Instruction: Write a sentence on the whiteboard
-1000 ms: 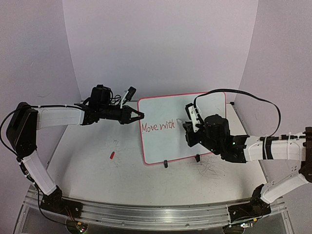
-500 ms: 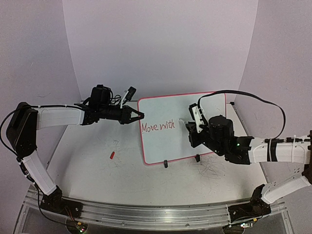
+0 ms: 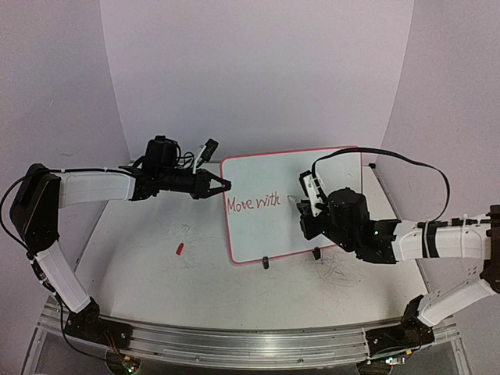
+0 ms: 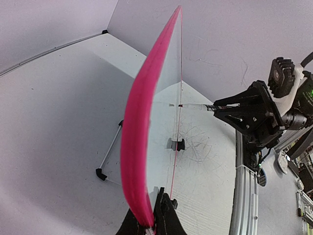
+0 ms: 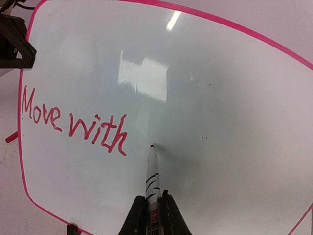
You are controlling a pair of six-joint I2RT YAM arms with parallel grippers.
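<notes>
Right gripper (image 5: 152, 208), closed on a marker (image 5: 152, 171); the tip appears to touch the board (image 5: 230, 98) just right of "with". The sentence (image 5: 73, 122) reads "Move with" across the board's left half. Left gripper (image 4: 150, 223), closed, pinches the board's red rim and props it between the arms. Step in hand: starting the third word. The next move calls for light, even pressure and strokes level with the line.

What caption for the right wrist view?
Right gripper holds a marker, tip at the whiteboard just right of the unfinished red sentence, "Move with".
</notes>
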